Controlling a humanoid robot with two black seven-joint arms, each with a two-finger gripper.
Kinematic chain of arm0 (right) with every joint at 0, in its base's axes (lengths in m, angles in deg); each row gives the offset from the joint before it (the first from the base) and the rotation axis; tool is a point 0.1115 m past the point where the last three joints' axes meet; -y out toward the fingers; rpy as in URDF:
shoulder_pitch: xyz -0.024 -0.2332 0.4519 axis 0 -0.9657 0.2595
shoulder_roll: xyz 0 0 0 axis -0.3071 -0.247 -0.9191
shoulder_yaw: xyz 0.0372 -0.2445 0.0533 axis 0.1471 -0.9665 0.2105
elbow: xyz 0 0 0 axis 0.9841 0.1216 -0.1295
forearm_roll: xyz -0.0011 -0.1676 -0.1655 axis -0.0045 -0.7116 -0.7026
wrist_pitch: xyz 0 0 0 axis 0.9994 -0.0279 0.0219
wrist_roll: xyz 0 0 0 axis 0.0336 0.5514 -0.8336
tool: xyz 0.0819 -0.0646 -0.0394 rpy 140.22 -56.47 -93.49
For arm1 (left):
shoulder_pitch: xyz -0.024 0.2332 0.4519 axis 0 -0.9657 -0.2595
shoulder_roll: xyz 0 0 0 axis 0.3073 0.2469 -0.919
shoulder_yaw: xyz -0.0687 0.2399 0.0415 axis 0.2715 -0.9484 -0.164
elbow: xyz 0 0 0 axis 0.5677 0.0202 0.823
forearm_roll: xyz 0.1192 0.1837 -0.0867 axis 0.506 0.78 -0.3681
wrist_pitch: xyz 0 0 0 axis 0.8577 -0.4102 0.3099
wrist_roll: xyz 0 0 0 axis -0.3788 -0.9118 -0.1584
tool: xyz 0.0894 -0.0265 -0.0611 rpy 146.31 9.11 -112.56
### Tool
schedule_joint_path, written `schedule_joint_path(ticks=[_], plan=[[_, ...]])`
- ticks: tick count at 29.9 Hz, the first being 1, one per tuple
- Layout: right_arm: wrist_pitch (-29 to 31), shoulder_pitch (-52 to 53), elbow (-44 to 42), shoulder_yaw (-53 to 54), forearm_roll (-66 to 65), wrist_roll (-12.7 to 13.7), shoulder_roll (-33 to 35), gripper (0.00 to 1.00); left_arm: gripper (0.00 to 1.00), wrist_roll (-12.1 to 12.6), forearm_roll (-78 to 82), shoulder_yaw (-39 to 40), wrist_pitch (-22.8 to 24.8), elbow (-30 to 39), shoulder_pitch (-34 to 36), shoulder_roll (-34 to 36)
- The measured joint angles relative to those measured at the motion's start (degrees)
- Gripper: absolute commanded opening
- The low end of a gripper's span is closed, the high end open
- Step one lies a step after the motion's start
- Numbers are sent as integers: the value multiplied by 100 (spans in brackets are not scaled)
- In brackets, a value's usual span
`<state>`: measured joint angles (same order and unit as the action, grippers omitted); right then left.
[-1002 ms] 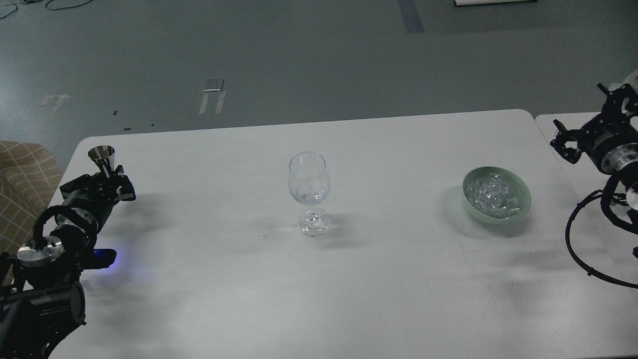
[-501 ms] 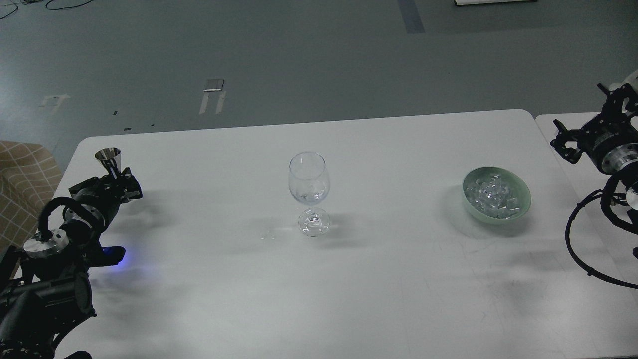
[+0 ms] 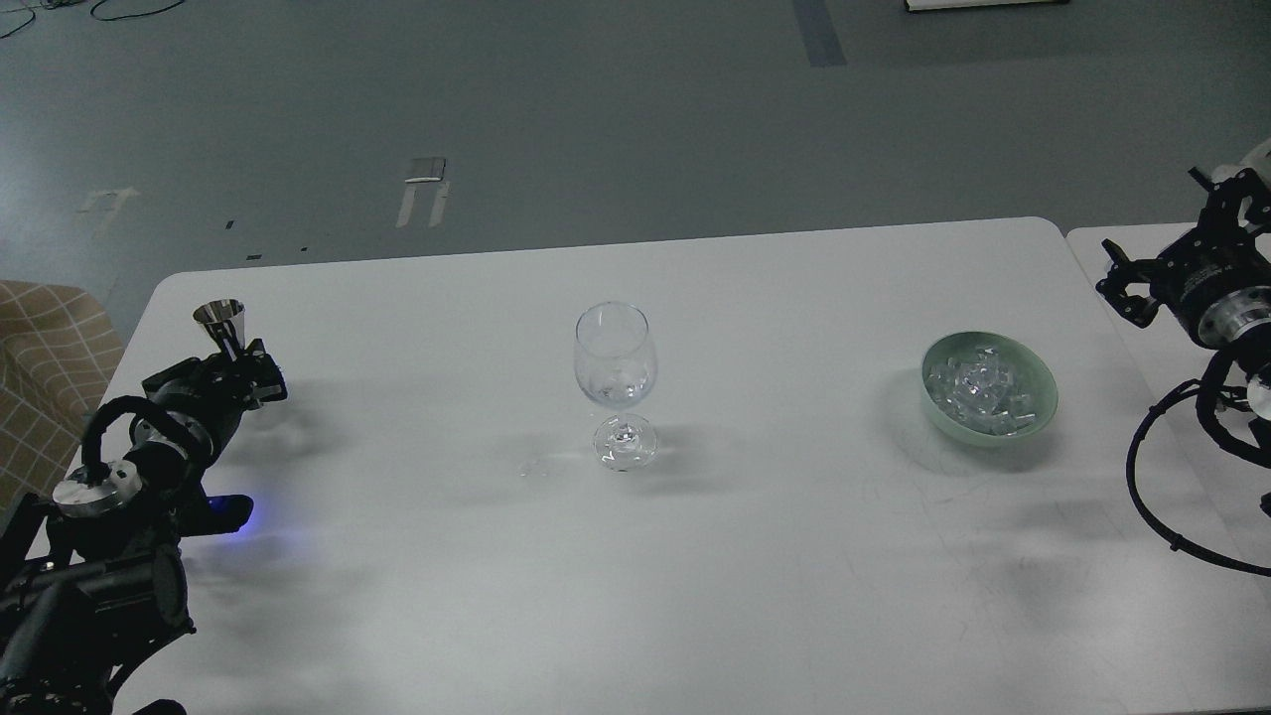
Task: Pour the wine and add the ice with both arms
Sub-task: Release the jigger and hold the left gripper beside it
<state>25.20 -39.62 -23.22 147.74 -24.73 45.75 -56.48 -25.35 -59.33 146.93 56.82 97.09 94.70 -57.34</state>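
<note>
A clear stemmed wine glass stands upright at the table's middle, with faint glints low in its bowl; I cannot tell if they are wine. The ice is a heap of small clear chunks in a pale green bowl at the right. My left gripper is at the table's far left, shut on the stem of a small silver metal cup held upright. My right gripper hangs beyond the table's right edge, right of the bowl, fingers apart and empty.
The white table has a second white table against its right side. A few faint glints lie on the tabletop left of the glass's foot. A tan checked seat stands at the left. My right arm's cable loops low.
My left arm has moved a little to the right with the metal cup still in it. The right arm, the glass and the bowl have not moved.
</note>
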Motion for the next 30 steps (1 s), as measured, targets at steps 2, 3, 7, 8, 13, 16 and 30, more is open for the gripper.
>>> schedule_joint_path(ticks=[2,3,7,8,13,16,30], plan=[[0,0,-1,0,0,0,0,100,0,-12,0,-4,7,-12,-5,0],[0,0,-7,0,-2,0,0,100,0,-15,0,-4,7,-15,-8,0],[0,-19,-15,0,-8,0,0,100,0,-18,0,-9,11,-17,-25,0],[1,-27,-17,0,-8,0,1,100,0,-19,1,-14,11,-17,-29,0],[8,-50,-17,0,-8,0,8,100,4,-18,17,-51,10,-18,-35,-11],[9,-57,-16,-2,-8,0,8,100,9,-14,24,-63,10,-16,-35,-11],[9,-40,-13,-141,-8,0,177,100,23,-10,70,-76,8,-9,-36,3]])
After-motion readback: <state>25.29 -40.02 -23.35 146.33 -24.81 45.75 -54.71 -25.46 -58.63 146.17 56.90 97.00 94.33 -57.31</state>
